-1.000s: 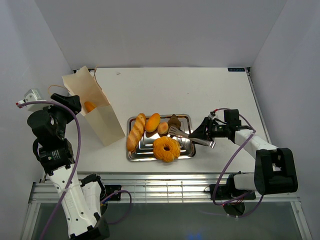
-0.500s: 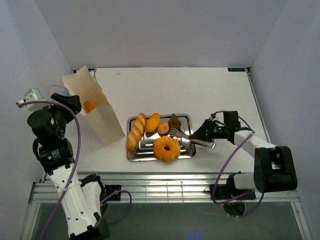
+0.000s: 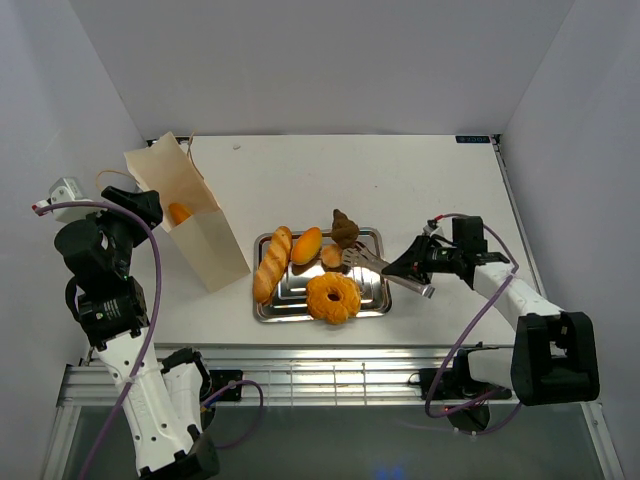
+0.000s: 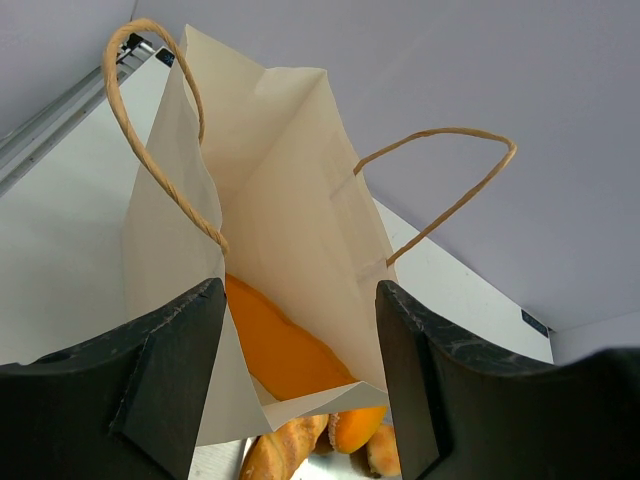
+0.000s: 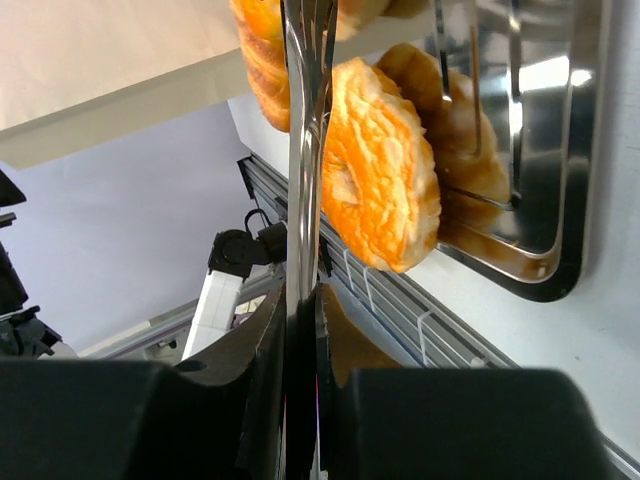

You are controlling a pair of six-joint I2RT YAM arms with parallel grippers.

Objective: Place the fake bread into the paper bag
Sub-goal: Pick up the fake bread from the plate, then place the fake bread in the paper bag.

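Right gripper [image 3: 421, 262]: clamped on metal tongs [image 3: 382, 268], tips over steel tray [image 3: 292, 288].
Tray contents: baguette [image 3: 271, 264], oval roll [image 3: 306, 244], ring doughnut [image 3: 333, 297]; dark pastry [image 3: 345, 228] at far edge.
Left gripper [image 4: 300, 290]: fingers spread at paper bag [image 4: 290, 200] mouth; orange loaf [image 4: 285, 350] inside.

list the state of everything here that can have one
paper bag, standing, mouth open
orange loaf, inside the paper bag
tray, partly full
baguette, lying in the tray
doughnut, lying at the tray's near edge
dark pastry, at the tray's far rim
tongs, held, tips over the tray
left fingers, open at the bag's mouth
right fingers, shut on the tongs
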